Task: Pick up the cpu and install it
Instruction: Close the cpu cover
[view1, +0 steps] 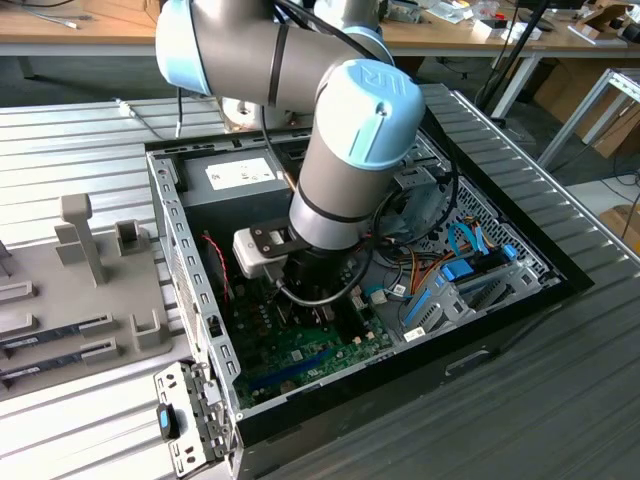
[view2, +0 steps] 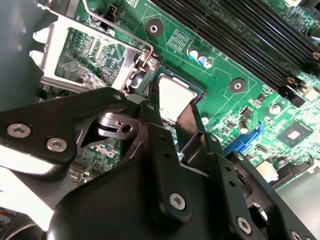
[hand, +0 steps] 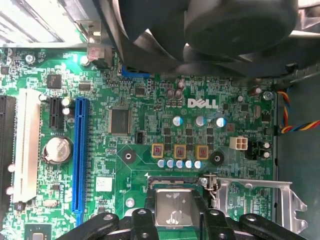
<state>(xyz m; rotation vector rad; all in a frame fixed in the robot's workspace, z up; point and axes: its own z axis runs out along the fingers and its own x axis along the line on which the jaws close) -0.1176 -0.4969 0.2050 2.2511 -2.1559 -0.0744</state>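
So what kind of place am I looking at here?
Most likely a robotics lab or test workshop. An open computer case lies on a ribbed metal bench, workbenches stand behind, and the arm's claw is at the cpu on the green motherboard.

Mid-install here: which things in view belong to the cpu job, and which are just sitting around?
In the job:
cpu, between the gripper fingers, at the socket
open socket frame

Not involved:
coin battery
blue slot
power supply
coloured cables
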